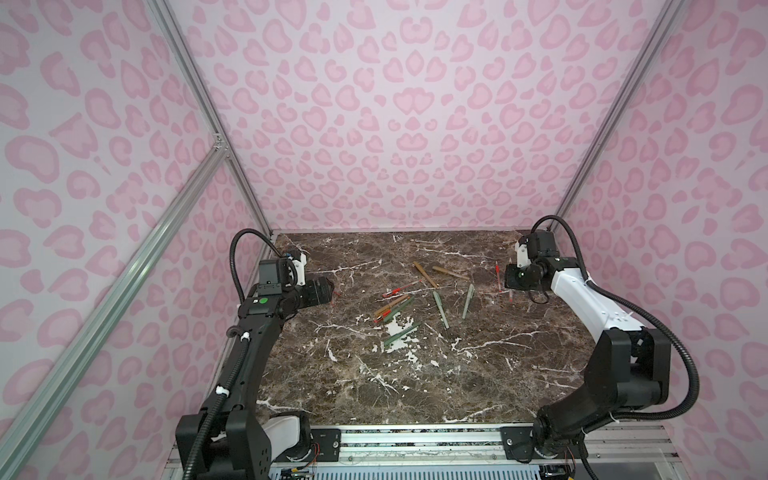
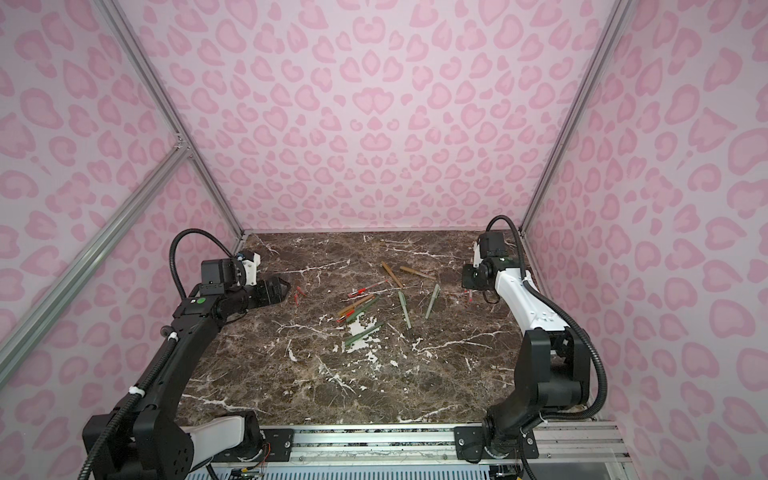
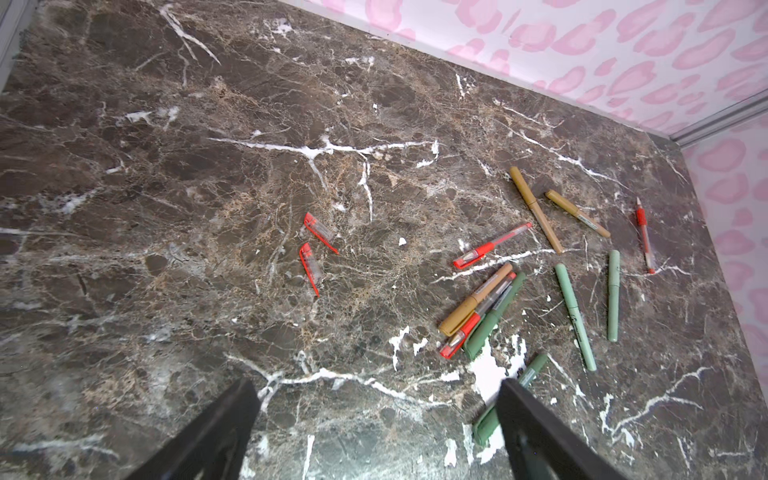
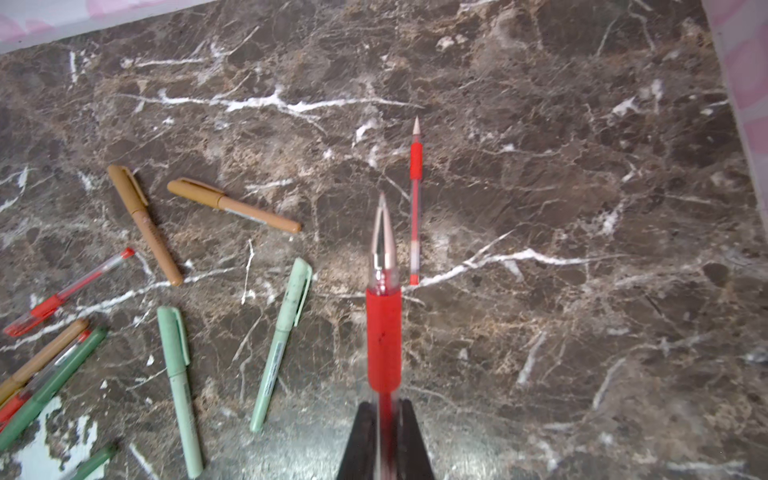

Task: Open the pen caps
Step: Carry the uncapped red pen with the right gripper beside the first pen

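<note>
Red marks what is finished, I judge: two loose pen caps lie on the dark marble table, well apart from the pens and ahead of the left gripper, whose jaws stand wide and empty. The right gripper is clamped on the barrel of an uncapped red pen, with the tip jutting far forward. A second bare red pen lies just beyond it.

The held pen is pinched near its middle, but a quick swing could pivot it. A low set-down could stab the tip into the table or roll it against its neighbour. The capped pens in the pile touch one another, so grasping one would likely drag the rest. A dark green pen lies well below the left fingers.

Only the right wrist view shows the grip itself, and it misses the caps entirely. The left wrist view shows the caps clearly; in a top view the caps are tiny red marks.
</note>
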You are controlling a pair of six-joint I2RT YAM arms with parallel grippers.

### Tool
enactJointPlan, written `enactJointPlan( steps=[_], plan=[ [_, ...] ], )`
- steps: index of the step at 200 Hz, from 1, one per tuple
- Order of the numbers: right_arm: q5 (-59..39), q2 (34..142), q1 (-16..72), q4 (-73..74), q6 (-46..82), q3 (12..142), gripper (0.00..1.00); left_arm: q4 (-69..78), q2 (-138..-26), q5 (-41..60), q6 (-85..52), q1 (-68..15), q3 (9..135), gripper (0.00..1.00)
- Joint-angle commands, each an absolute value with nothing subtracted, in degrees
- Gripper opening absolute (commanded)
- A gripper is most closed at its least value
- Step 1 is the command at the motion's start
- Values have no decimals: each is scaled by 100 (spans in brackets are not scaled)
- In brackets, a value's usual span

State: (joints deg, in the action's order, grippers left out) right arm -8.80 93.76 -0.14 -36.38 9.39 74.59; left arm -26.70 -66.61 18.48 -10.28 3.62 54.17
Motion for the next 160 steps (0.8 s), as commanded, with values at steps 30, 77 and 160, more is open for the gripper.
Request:
enactJointPlan(
  steps=[30,77,160],
  plan=[
    [-786,10389,-422,-3797,669,8360,0,-2039,-6146,1982,-733,378,5069,98],
    [-984,11417,-604,-3806,615,9226,0,-1978,-6119,1978,-626,402,5067,98],
    [-1230,12752,-561,-4031,559,10128,0,-2072,-5997,1975,-627,500,5126,98]
  ],
)
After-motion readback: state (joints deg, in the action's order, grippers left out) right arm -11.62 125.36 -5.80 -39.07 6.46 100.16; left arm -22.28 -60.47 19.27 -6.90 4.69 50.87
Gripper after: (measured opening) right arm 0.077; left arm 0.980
